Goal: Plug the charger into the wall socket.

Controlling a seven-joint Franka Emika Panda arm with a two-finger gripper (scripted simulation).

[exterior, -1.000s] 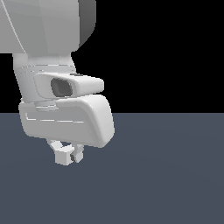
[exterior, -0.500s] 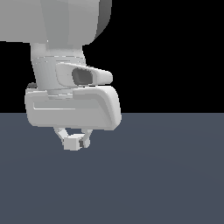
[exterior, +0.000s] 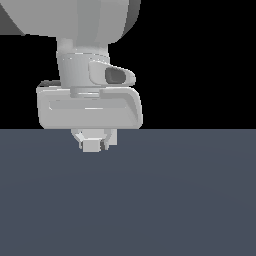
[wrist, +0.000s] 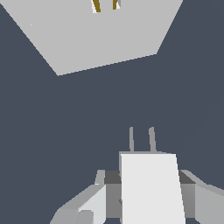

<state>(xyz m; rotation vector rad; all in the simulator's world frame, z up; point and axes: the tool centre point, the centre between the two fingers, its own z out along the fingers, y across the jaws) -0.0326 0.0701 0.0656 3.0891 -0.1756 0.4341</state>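
My gripper (exterior: pixel 93 144) is shut on the charger (exterior: pixel 91 145), a small off-white block that hangs just below the white hand in the exterior view. In the wrist view the charger (wrist: pixel 151 188) sits between the two fingers (wrist: pixel 87 205), and its two thin grey prongs (wrist: pixel 141 139) point away towards the wall socket (wrist: pixel 100 37). The socket is a flat off-white square plate, partly cut off by the picture's edge, with two small brownish holes (wrist: pixel 105 5) showing. A clear gap lies between prongs and plate. The socket shows only partly in the exterior view.
A dark grey-blue floor (exterior: pixel 150 200) fills the lower half of the exterior view, with black background above. The arm's large white wrist body (exterior: pixel 90 105) blocks the upper left of the exterior view.
The arm with the charger has moved towards the exterior view's right and risen a little; the hand has turned. The grip on the charger is unchanged.
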